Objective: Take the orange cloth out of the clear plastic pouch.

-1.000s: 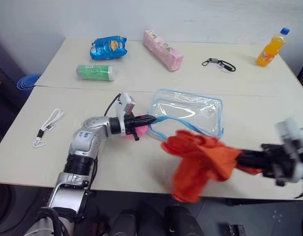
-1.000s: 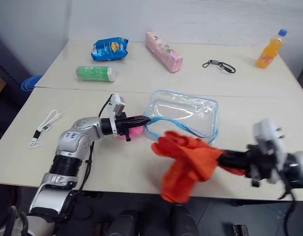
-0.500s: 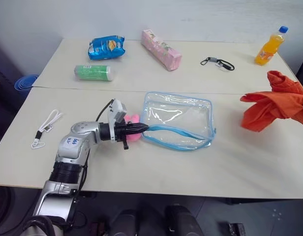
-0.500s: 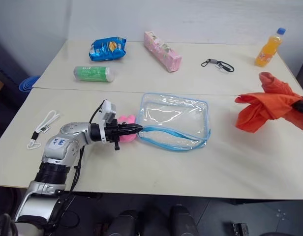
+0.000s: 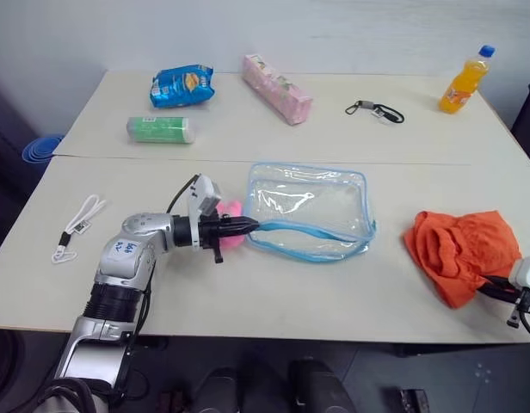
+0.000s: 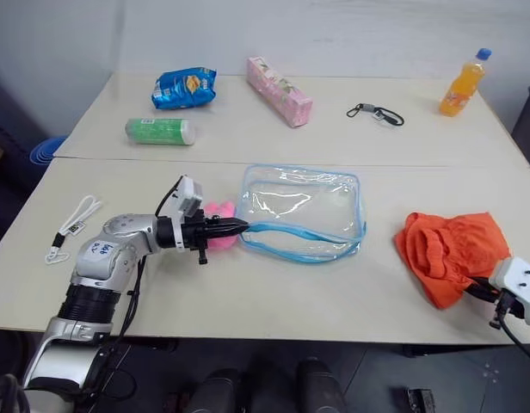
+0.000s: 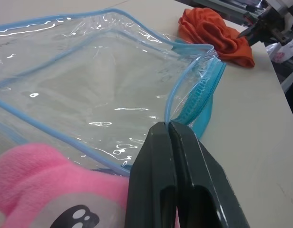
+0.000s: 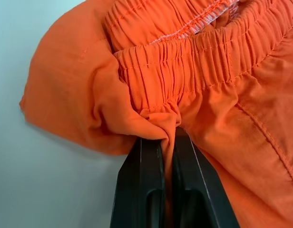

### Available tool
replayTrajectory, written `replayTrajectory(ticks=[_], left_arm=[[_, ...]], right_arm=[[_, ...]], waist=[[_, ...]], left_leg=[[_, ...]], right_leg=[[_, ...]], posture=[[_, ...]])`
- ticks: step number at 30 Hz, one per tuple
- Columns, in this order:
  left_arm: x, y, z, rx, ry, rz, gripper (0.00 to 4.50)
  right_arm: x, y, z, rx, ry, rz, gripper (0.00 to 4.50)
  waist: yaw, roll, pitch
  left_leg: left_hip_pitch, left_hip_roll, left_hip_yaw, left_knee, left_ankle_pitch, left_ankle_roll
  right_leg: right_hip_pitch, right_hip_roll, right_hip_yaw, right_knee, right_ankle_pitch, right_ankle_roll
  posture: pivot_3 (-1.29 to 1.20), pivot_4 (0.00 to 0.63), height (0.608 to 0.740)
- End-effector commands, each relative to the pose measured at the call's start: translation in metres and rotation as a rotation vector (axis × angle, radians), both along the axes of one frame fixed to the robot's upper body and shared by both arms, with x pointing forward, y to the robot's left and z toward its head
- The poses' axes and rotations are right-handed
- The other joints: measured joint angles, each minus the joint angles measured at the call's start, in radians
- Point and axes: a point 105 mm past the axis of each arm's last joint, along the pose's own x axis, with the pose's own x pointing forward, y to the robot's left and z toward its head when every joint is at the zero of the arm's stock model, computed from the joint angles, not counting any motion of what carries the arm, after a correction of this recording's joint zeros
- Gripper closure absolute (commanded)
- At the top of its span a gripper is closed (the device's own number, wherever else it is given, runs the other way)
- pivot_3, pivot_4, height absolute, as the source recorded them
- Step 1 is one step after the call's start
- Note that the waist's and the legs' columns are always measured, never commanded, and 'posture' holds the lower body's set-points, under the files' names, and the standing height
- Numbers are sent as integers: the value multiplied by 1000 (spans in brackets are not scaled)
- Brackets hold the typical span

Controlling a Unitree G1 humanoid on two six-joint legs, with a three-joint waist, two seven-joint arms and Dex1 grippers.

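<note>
The two black fingers of the right gripper [image 8: 166, 142] are pinched tight on a fold of the orange cloth [image 5: 459, 251], right by its stretchy gathered edge. The two black fingers of the left gripper [image 7: 168, 129] are pressed together on the blue edge of the clear plastic pouch [image 5: 308, 209], close to the zipper, holding it down on the table [image 5: 274, 297]. The pouch is see-through and looks empty now. The cloth lies in a soft heap on the table, well apart from the pouch, on the robot's right side of it and near the front edge. A pink plush toy [image 5: 232, 211] sits just beside the pouch on the other side, against the left gripper. So I think the big job is done: the cloth is out of the pouch. What looks left is small: the right gripper has to let go of the cloth, and the left one can let go of the pouch.
</note>
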Motion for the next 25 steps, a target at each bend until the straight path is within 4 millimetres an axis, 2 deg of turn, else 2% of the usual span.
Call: replayTrajectory(ticks=[1,4,7,9,12,14,16,17,19,21,25], left_arm=[[-8,3,7,4,-20,-40,4500],[-21,12,2,60,-45,-100,3917],[-38,27,8,64,-186,-175,2968],[-51,47,3,150,-316,-223,2344],[-57,70,9,128,-351,-145,1395],[-70,84,4,161,-339,-114,898],[-84,97,-12,240,-324,-103,325],[-91,105,-23,281,-325,-81,65],[-102,121,-41,344,-285,-15,65],[-111,132,-52,365,-238,23,65],[-113,134,-52,353,-255,97,65]], right_arm=[[5,-8,26,31,-102,-30,3724],[4,0,42,85,-127,14,2762],[-2,16,62,146,-145,61,1696],[-16,38,67,157,-86,122,1003],[-33,73,71,160,-100,223,23],[-40,100,68,271,-115,255,0],[-50,123,60,356,-101,324,0],[-53,132,50,343,-113,358,0],[-57,144,28,342,-77,384,0],[-56,151,15,341,-90,397,0],[-49,160,0,316,-159,418,0]], waist=[[-1,0,0],[-7,0,0],[-11,1,-1],[-10,1,-1],[-12,2,-1],[-14,0,-1],[-15,0,-1],[-16,1,-2],[-14,1,-2],[-13,1,-2],[-2,1,-2]], left_leg=[[0,0,0,0,0,0],[-1,0,0,0,0,0],[-1,1,-2,-1,0,-1],[-1,1,-3,-1,0,-1],[-1,1,-4,-2,0,-2],[-1,1,-5,-2,-1,-1],[0,1,-6,-2,-4,4],[1,1,-5,-3,-4,4],[1,1,-5,-5,-5,5],[0,1,-5,-5,-5,6],[1,0,-5,-4,-6,8]], right_leg=[[0,0,0,0,0,0],[0,0,0,0,0,0],[-1,0,-1,0,0,0],[-1,0,-1,-1,0,0],[0,0,-2,-2,0,0],[1,0,-2,-2,0,0],[2,-1,-2,-2,0,0],[2,-1,-2,-3,0,0],[2,-1,-2,-4,0,0],[2,-2,-2,-5,0,0],[3,-4,-3,-5,0,-1]], posture=[[0,150,740],[0,150,740],[0,150,740],[0,150,740],[0,150,740],[0,150,740],[0,150,740],[0,150,740],[0,150,740],[0,150,740],[0,150,740]])
